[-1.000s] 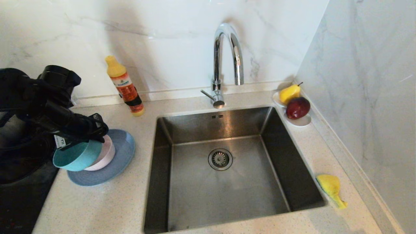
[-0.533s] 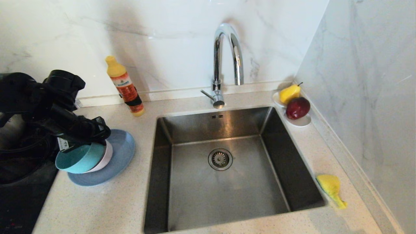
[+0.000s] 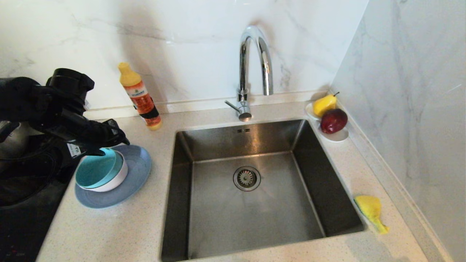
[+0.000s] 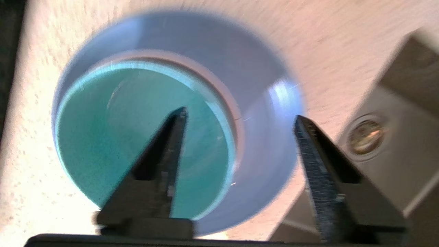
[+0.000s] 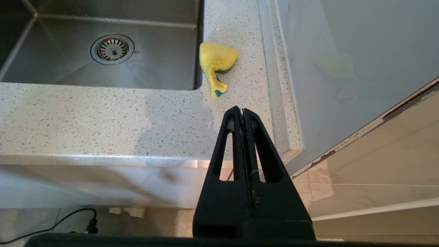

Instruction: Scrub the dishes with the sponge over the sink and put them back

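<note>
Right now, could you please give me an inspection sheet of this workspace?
Surface: speckled counter around the steel sink; basin looks dry, nothing in it.
Job's things: teal bowl nested in the pink bowl, both on the plate left of the sink; sponge crumpled on the counter right of the sink.
Clutter: soap bottle by the wall; pear and apple on a white dish.
Grippers: left gripper open above the bowls, holding nothing; right gripper shut, parked off the counter's front edge.
Cables: black cord below the counter.
Surroundings: marble walls, tap, black hob far left.
</note>
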Available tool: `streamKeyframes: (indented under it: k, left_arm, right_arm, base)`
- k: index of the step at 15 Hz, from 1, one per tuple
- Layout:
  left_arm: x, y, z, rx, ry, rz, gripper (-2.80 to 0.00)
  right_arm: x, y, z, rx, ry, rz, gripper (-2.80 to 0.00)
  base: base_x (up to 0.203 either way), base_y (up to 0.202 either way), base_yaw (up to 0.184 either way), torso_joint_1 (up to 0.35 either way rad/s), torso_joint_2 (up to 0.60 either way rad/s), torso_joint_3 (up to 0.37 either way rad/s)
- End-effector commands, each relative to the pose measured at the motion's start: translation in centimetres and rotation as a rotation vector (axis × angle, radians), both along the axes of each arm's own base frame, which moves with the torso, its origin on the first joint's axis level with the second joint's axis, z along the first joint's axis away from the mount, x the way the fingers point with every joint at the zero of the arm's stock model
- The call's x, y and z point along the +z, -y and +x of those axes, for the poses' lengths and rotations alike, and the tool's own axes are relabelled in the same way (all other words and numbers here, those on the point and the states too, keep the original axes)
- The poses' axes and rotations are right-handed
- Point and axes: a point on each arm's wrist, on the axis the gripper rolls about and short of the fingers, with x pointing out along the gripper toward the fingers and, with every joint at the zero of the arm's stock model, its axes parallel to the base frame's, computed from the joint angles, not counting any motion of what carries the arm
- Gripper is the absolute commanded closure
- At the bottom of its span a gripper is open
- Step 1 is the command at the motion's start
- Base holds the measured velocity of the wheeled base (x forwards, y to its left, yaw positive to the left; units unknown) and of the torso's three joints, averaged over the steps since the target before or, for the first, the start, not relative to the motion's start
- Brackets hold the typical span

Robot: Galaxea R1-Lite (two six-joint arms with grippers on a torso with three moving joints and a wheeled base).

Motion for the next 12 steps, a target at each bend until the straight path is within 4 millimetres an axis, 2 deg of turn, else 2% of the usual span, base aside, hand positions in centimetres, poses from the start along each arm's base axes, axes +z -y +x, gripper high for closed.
streamKeyframes:
  k: [1, 2, 3, 8, 10, 12]
  left_arm:
    - [3.1, 0.1, -1.5, 0.000, 0.091, 0.002, -2.80]
    - [4.6, 0.2, -2.8, -0.009, 0.138, 0.005, -2.80]
    - [6.2, 0.4, -4.1, -0.035, 0.187, 0.005, 0.00]
    - [11.7, 1.6, -11.3, -0.333, 0.444, 0.089, 0.00]
    - [12.3, 2.1, -15.8, -0.394, 0.558, 0.142, 0.00]
    - [11.7, 2.5, -21.4, -0.428, 0.659, 0.187, 0.00]
  right_arm:
    - [0.0, 0.0, 0.0, 0.001, 0.000, -0.001, 0.00]
    - [0.0, 0.0, 0.0, 0.001, 0.000, -0.002, 0.00]
    - [0.0, 0.0, 0.0, 0.001, 0.000, -0.001, 0.00]
    - [0.0, 0.0, 0.0, 0.001, 0.000, -0.003, 0.00]
    - [0.0, 0.0, 0.0, 0.001, 0.000, -0.001, 0.00]
    - [0.0, 0.0, 0.0, 0.001, 0.000, -0.001, 0.00]
  base:
    - [0.000, 0.000, 0.000, 0.000, 0.00, 0.000]
    - [0.000, 0.000, 0.000, 0.000, 0.00, 0.000]
    - [0.000, 0.000, 0.000, 0.000, 0.00, 0.000]
    - [0.000, 0.000, 0.000, 0.000, 0.00, 0.000]
    - [0.000, 0.000, 0.000, 0.000, 0.00, 0.000]
    - [0.000, 0.000, 0.000, 0.000, 0.00, 0.000]
